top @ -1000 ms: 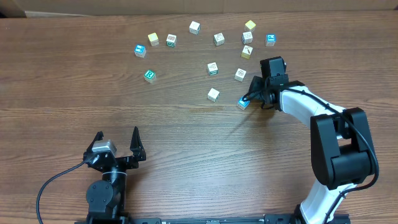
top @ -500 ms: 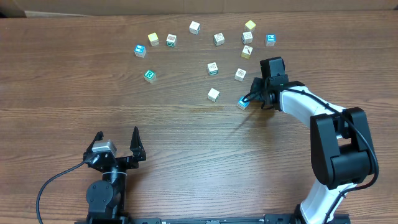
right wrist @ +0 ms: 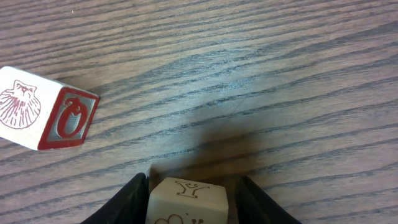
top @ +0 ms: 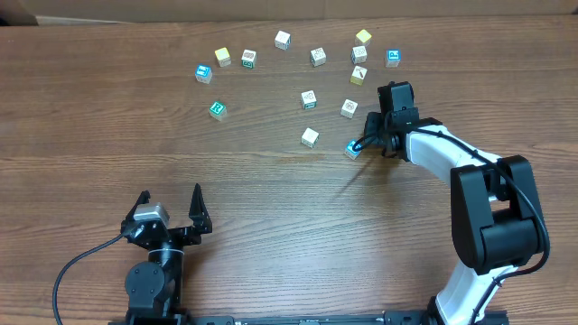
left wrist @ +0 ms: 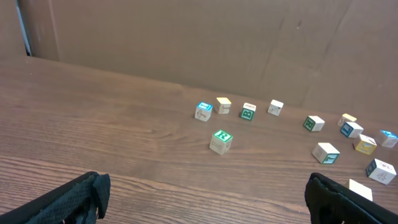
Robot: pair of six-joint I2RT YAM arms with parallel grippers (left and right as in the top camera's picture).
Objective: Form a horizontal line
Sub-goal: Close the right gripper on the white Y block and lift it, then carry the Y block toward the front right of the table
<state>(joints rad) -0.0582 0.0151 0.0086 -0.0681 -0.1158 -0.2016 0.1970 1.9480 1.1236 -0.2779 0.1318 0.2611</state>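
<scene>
- We find the right gripper (top: 357,146) closing on a pale letter cube (top: 351,151), right of centre.
- The left gripper (top: 171,191) stands spread, near edge.
- The other cubes (top: 310,99) lie scattered far, not yet aligned.

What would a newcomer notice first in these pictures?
The right gripper reaches out at centre right, straddling a small wooden cube. Behind it, other letter cubes lie scattered across the far side, not yet in a line. The left gripper sits wide open near the front edge.
</scene>
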